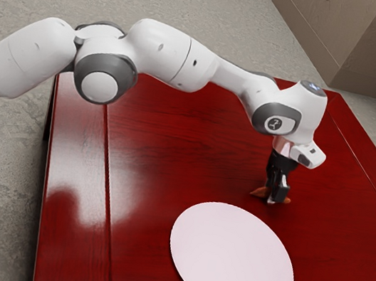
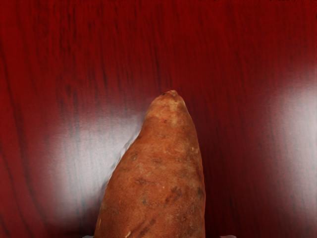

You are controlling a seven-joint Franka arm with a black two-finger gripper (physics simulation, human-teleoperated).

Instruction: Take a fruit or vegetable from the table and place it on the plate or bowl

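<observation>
A brown-orange sweet potato point(image 1: 259, 191) lies on the red wooden table, just beyond the far edge of the flat white plate point(image 1: 232, 258). My black gripper point(image 1: 276, 195) stands straight down over the potato's middle, at table height, and is open around it; the potato's ends stick out on both sides of the gripper. In the wrist view the sweet potato point(image 2: 158, 183) sits right under my hand, its tapered tip pointing away over the glossy wood.
The red table point(image 1: 173, 145) has a raised strip along the exterior view's left side. Its far right corner lies near a beige wall block point(image 1: 349, 38). Bare wood surrounds the plate.
</observation>
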